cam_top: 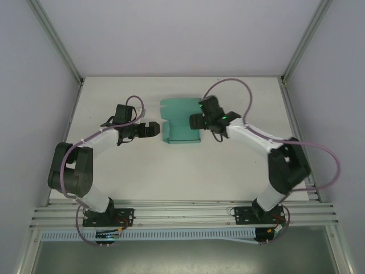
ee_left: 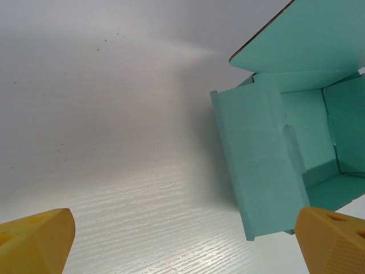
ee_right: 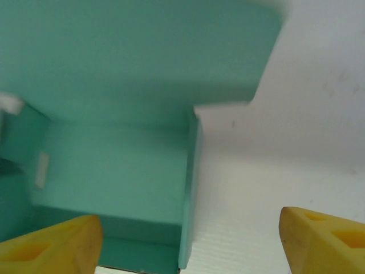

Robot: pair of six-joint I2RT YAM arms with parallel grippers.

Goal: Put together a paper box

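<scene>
Half-folded paper box (cam_top: pixel 179 123) on the table (cam_top: pixel 171 177), nothing grasped.
The left gripper (ee_left: pixel 182 245) has its fingers wide apart, the box just ahead, near its right finger. The right gripper (ee_right: pixel 188 245) is spread too, with one upright box wall between its fingers.

Matt paper box (ee_left: pixel 262 171); glossy, wood-grained white table (ee_left: pixel 114 142)

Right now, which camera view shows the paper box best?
The top external view: nearly the whole paper box is seen there, though small. The left wrist view gives a sharp close look at one raised wall and the inside, but cuts off the rest. The right wrist view is close and blurred.
</scene>
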